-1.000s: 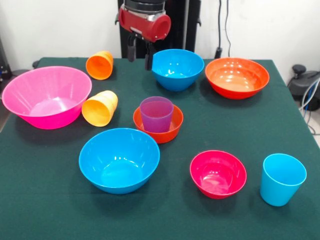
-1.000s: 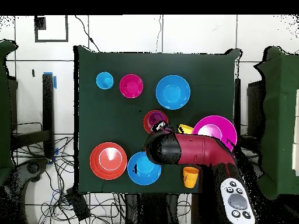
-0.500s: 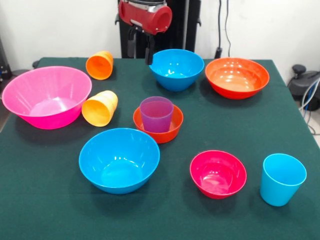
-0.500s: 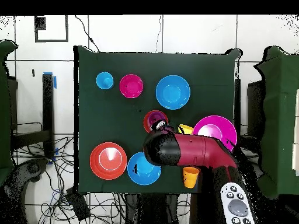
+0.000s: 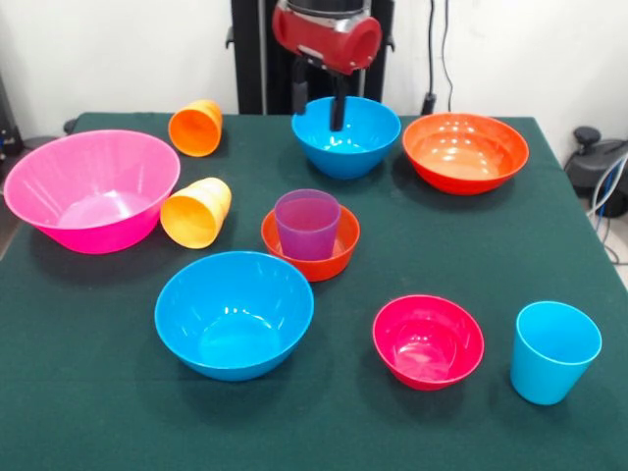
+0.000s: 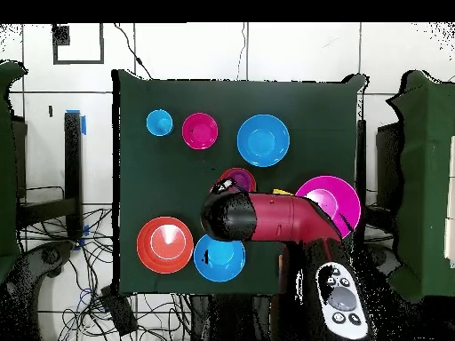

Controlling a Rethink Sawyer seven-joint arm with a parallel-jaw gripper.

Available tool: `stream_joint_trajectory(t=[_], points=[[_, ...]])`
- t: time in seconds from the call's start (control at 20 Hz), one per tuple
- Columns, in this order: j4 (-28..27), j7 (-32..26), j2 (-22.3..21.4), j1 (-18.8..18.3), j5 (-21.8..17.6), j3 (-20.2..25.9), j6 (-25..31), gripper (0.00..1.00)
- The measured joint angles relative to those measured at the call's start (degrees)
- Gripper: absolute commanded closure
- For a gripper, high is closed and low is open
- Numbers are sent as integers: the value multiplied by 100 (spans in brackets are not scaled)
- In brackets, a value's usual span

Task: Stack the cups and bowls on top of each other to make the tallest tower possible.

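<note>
My gripper (image 5: 318, 116) hangs open and empty high above the table near the purple cup. In the middle of the table the purple cup (image 5: 307, 224) stands upright inside the small orange bowl (image 5: 310, 247), forming the tower. An orange cup (image 5: 196, 128) and a yellow-orange cup (image 5: 196, 212) lie on their sides. The light blue cup (image 5: 553, 351) stands upright at the near right. In the overhead view my arm (image 6: 258, 218) covers the gripper and part of the purple cup (image 6: 238, 178).
The large pink bowl (image 5: 91, 188) sits at the left and the wide orange-red bowl (image 5: 464, 150) at the far right. A second blue bowl (image 5: 234, 312) and the small magenta bowl (image 5: 428, 340) sit near the front edge. All stand on a green cloth (image 5: 88, 392).
My arm has swung right in the front view, carrying the open gripper a short way, still high above the table near the purple cup. No cup or bowl has moved.
</note>
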Motion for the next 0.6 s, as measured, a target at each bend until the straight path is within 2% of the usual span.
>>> stream_joint_trajectory(t=[0.6], points=[[-443,0,642,655,239,16,29,0]])
